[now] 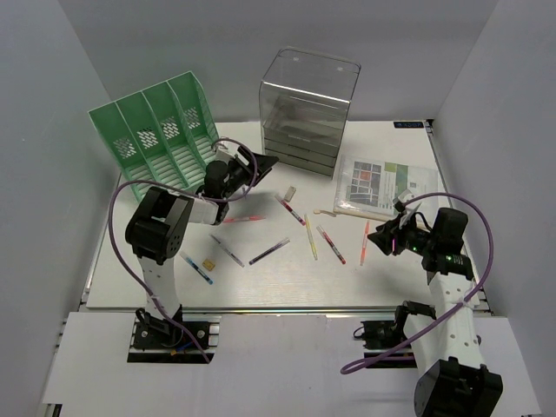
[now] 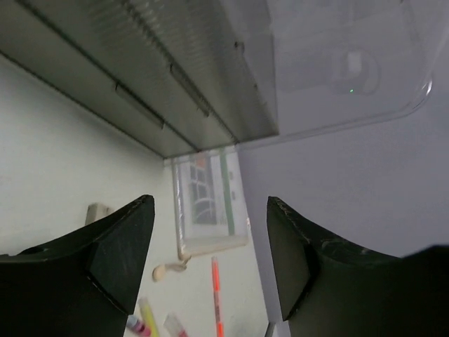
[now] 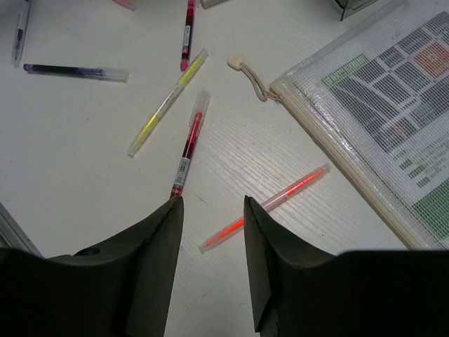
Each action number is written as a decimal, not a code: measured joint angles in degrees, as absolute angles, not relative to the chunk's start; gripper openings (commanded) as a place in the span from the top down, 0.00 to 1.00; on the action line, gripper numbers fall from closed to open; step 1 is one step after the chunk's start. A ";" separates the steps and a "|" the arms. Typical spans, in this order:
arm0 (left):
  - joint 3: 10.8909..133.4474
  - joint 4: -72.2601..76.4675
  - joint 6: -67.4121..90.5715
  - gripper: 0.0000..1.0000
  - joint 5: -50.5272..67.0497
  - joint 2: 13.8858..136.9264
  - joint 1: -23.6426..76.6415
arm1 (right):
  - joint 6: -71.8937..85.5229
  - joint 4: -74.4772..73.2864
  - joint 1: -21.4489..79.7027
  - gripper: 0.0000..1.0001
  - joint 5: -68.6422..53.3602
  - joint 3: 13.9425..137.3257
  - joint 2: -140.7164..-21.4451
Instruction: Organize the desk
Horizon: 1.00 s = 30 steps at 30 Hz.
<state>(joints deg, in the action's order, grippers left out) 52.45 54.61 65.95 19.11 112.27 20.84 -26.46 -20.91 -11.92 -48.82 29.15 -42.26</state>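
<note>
The white desk (image 1: pixel 261 282) holds several scattered pens. My right gripper (image 1: pixel 379 242) is open and empty, raised over an orange pen (image 1: pixel 365 241); in the right wrist view the gripper (image 3: pixel 212 208) straddles the orange pen's (image 3: pixel 280 196) near end. A red pen (image 3: pixel 188 144), a yellow pen (image 3: pixel 167 104) and a purple pen (image 3: pixel 77 71) lie beyond it. My left gripper (image 1: pixel 263 167) is open and empty, raised and facing the clear drawer box (image 1: pixel 306 113). In the left wrist view the gripper (image 2: pixel 210 210) frames the mesh pouch (image 2: pixel 209 203).
A green file rack (image 1: pixel 161 130) stands at the back left. The mesh pouch with a printed sheet (image 1: pixel 378 182) lies at the back right. An eraser (image 1: pixel 289 192), a pink pen (image 1: pixel 241 220), a blue pen (image 1: pixel 196 268) and a small yellow piece (image 1: pixel 208 261) lie on the desk.
</note>
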 measured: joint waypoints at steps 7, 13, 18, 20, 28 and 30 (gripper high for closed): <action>57.12 58.57 68.20 0.27 17.78 114.45 20.91 | -25.61 -20.34 -11.92 0.55 -48.71 29.15 -41.82; 57.19 58.96 68.38 0.37 17.76 114.45 21.23 | -25.02 -19.44 -11.88 0.55 -48.38 29.12 -41.82; 57.19 58.92 68.16 0.44 17.82 114.45 21.23 | -24.60 -19.27 -11.88 0.53 -48.14 29.08 -41.82; 57.19 58.76 67.96 0.43 17.80 114.45 21.47 | -24.47 -19.20 -11.88 0.51 -48.10 29.04 -41.82; 59.16 58.35 67.96 0.39 16.86 115.59 22.96 | -24.45 -18.98 -11.55 0.50 -47.92 28.77 -41.76; 61.76 58.28 67.96 0.38 16.43 117.21 23.70 | -24.45 -18.94 -11.42 0.50 -47.81 28.45 -41.69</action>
